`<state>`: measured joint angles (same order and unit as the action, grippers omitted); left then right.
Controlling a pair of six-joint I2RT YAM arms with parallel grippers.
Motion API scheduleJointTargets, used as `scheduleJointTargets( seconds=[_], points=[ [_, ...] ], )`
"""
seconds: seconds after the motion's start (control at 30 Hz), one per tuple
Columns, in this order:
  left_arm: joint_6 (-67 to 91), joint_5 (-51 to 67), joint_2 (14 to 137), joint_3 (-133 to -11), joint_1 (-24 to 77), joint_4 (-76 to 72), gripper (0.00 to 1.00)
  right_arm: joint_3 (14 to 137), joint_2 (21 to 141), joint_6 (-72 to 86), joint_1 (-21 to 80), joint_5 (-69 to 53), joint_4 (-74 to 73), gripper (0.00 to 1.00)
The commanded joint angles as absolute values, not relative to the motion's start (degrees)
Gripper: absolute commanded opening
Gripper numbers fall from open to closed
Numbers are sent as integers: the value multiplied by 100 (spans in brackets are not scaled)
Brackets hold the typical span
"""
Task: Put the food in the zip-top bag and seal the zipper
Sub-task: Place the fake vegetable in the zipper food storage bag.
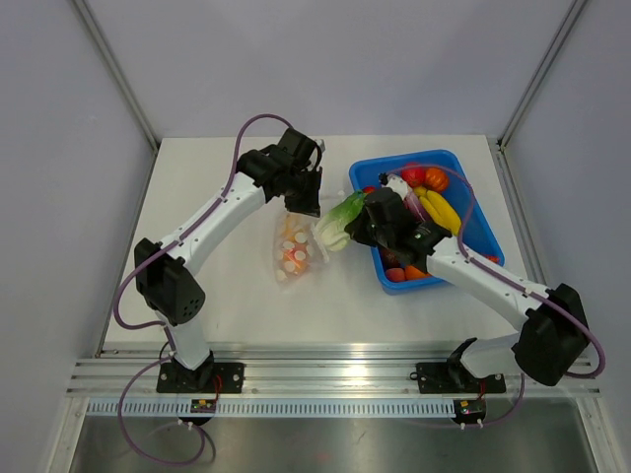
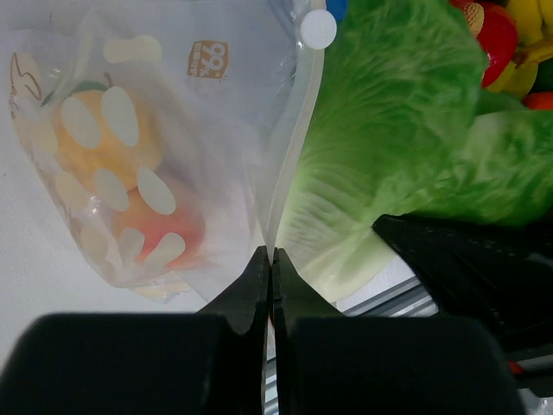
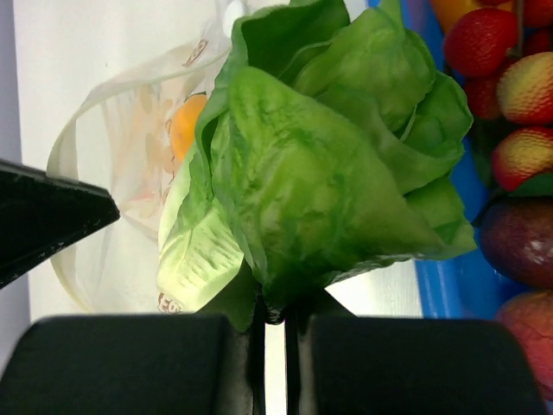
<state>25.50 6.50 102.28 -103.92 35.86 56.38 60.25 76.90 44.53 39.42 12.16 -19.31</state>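
As the left gripper (image 2: 272, 259) pinches the mouth edge of the zip-top bag (image 2: 173, 130) at centre frame in its wrist view, fingers pressed together on the pale zipper (image 2: 302, 130) strip, the right gripper (image 3: 275, 316) clamps shut on a dark outer leaf of the lettuce (image 3: 311, 173), low in its own view. Seen from above, the bag lies on the white table (image 1: 227, 296) at centre, its held edge lifted at the top. The lettuce is just to its right, pale stem end towards the bag's mouth; whether it has crossed the opening cannot be told. Inside the clear, white-dotted plastic sit an orange piece (image 2: 95, 138) and, below it, a red piece (image 2: 164, 233). A small orange label (image 2: 207, 59) is printed near the top of the bag, its characters too blurred to read, and a white round tab (image 2: 317, 28) sits at the upper end of the zipper. More toy fruits (image 1: 439, 202), red, yellow and orange, fill the blue tray (image 1: 409, 158) at upper right
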Motion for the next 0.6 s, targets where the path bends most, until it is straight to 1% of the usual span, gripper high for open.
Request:
scheduleJointTargets(
  seconds=[0.0, 0.17, 0.4, 0.57],
  points=[
    [2496, 782, 9993, -10591, 3604, 5563, 0, 6512, 7813, 4114, 4279, 1854, -1617, 0],
    [2479, 896, 10020, -10582, 3604, 5546, 0, 6539, 7770, 3894, 4561, 1968, -1126, 0],
    [2417, 870, 9984, -10565, 3604, 5625, 0, 6223, 7225, 3797, 4685, 2592, -440, 0],
    [2391, 931, 9958, -10608, 3604, 5642, 0, 6477, 7461, 3657, 4685, 2479, -448, 0]
  ],
)
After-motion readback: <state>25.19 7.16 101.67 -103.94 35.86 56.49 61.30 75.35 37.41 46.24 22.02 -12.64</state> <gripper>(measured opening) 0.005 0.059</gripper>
